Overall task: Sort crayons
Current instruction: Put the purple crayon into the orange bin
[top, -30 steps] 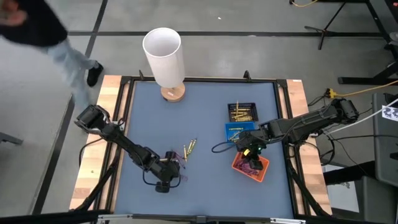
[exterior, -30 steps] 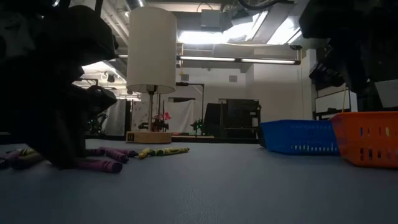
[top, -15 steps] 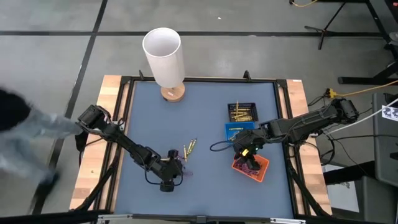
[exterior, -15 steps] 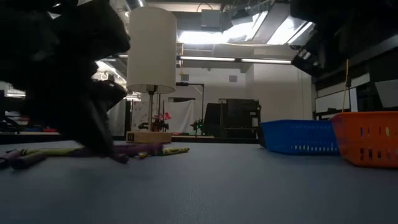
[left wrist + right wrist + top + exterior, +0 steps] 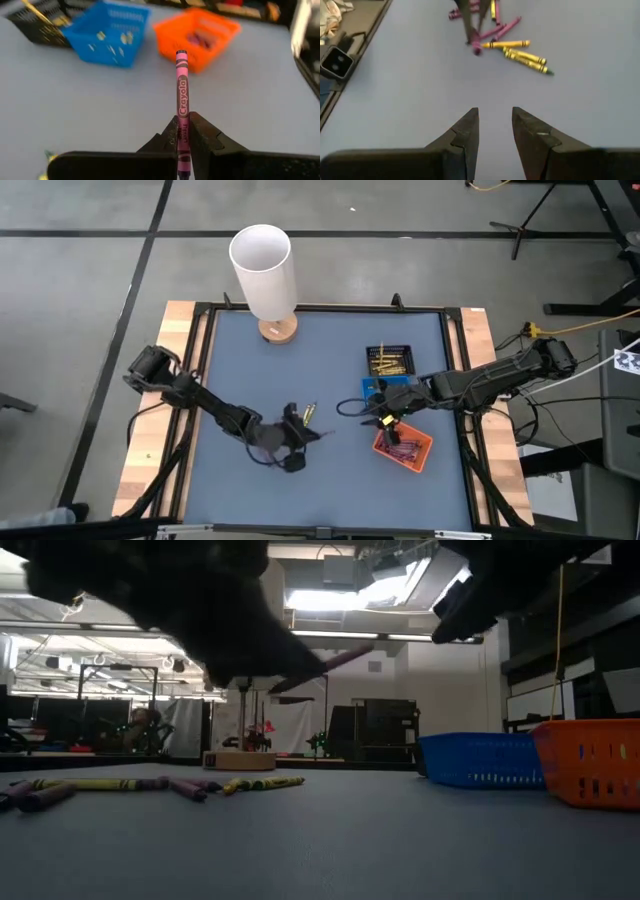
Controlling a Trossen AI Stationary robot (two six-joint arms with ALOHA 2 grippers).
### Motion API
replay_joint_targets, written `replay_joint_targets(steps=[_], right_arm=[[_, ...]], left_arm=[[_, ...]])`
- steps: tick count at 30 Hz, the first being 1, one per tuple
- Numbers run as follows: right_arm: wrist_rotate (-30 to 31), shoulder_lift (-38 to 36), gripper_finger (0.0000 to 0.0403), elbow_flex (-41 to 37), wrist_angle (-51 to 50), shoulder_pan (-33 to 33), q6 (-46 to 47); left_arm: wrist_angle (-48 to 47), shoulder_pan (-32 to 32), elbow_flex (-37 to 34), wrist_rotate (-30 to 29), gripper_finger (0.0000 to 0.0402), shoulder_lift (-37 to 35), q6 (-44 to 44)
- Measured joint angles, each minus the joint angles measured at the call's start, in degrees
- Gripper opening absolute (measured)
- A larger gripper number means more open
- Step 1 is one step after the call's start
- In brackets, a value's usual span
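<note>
One magenta crayon (image 5: 182,107), paper-wrapped, is pinched at its lower end between the fingers (image 5: 202,135) of the left gripper (image 5: 290,438); most of its length sticks out beyond the fingertips. In the low view it shows as a slanted stick (image 5: 335,664) lifted clear of the table surface (image 5: 330,490).

Left arm: reaches from the table's left edge toward the middle, gripper just beside the loose pile.

Loose crayons (image 5: 304,416): yellow and purple sticks scattered flat on the blue-grey table near the middle, some crossing one another. The right wrist view shows several yellow ones (image 5: 525,56) lying beside purple ones (image 5: 502,29); the low view shows them (image 5: 262,782) in a low row.

Right gripper (image 5: 381,414): fingers (image 5: 466,132) spread apart with nothing between them, held over the blue tray's near edge, apart from the pile. Right arm extends in from the table's right edge.

Trays, grouped on the table's right half:
- black tray (image 5: 388,360), holding yellow sticks;
- blue tray (image 5: 107,32), next to the black one, a few yellow sticks inside;
- orange tray (image 5: 404,445), holding purple sticks.

Lamp (image 5: 264,270): white cylindrical shade on a wooden base, at the table's far edge, well apart from both grippers.
</note>
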Motion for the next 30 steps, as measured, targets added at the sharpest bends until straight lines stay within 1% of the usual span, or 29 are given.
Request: replay_joint_targets(steps=[2,8,13,16,20,23,30], right_arm=[[0.01,-0.01,0.0117,0.00,1.32,0.00,-0.48],[0.09,0.00,0.0117,0.00,3.98,0.00,-0.52],[2.86,0.00,0.0117,0.00,5.88,0.00,-0.48],[5.53,0.00,0.0117,0.00,6.90,0.00,-0.48],[7.34,0.00,0.0117,0.00,10.04,0.00,-0.37],[7.47,0.00,0.0117,0.00,13.66,0.00,-0.38],[7.44,0.00,0.0117,0.00,22.00,0.00,-0.45]], left_arm=[[2.26,1.24,0.00,-1.05,0.0008,0.00,0.01],[8.06,4.72,0.00,-1.18,0.0008,-0.01,0.01],[13.35,6.57,0.00,-0.91,0.0008,-0.05,0.24],[16.70,6.99,0.00,-0.73,0.0008,-0.07,3.17],[21.56,6.95,0.04,-0.51,0.0008,-0.09,8.89],[24.07,6.93,0.04,-0.39,0.0008,-0.09,11.78],[26.74,6.87,0.04,1.45,0.0008,-0.11,14.91]])
